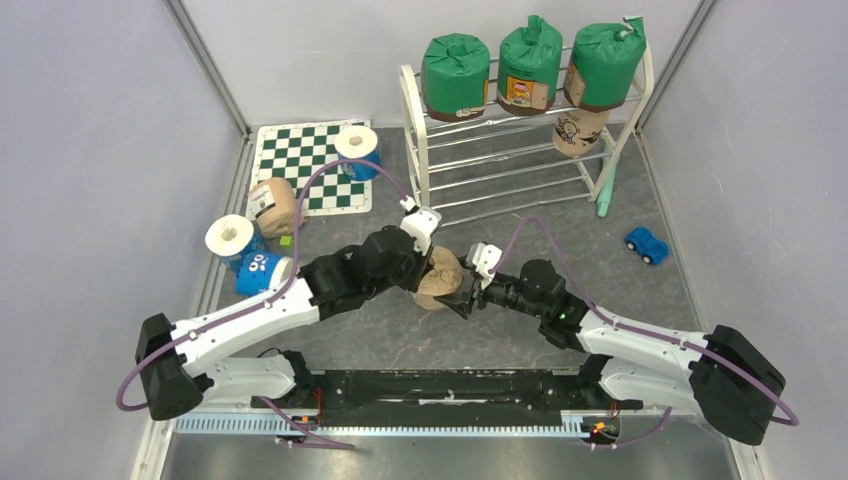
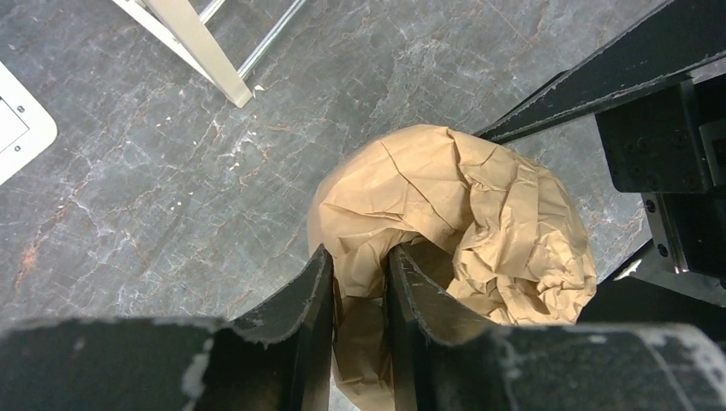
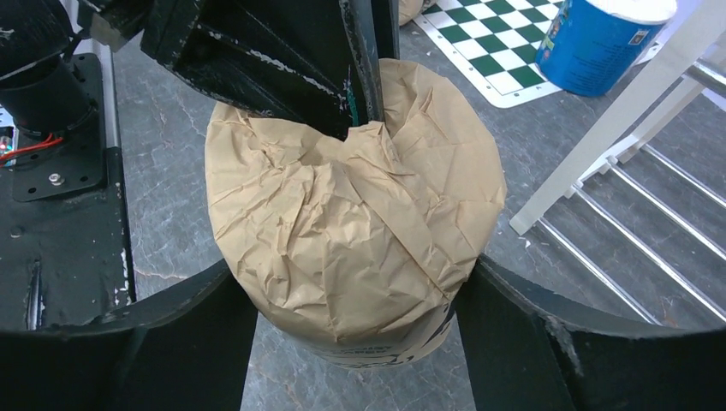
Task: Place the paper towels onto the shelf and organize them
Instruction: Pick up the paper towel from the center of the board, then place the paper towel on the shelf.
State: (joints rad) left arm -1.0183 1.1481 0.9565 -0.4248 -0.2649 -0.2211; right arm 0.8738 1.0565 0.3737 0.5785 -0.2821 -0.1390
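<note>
A tan paper-wrapped roll (image 1: pixel 438 280) is between my two grippers in front of the shelf (image 1: pixel 412 110). My left gripper (image 2: pixel 360 265) is shut on the crumpled fold of wrap at the roll's (image 2: pixel 445 214) upper end. My right gripper (image 3: pixel 353 300) straddles the roll's (image 3: pixel 351 223) body, one finger touching each side. The shelf's top tier holds three green rolls (image 1: pixel 529 65). A tan roll (image 1: pixel 578 130) stands on the tier below, at the right. On the left lie another tan roll (image 1: pixel 273 205) and three blue-and-white rolls (image 1: pixel 357 150) (image 1: pixel 234 240) (image 1: pixel 262 272).
A green-and-white chessboard mat (image 1: pixel 305 165) lies left of the shelf. A small blue toy car (image 1: pixel 647 244) sits at the right, with a teal object (image 1: pixel 607 185) by the shelf's right leg. Grey walls close in both sides.
</note>
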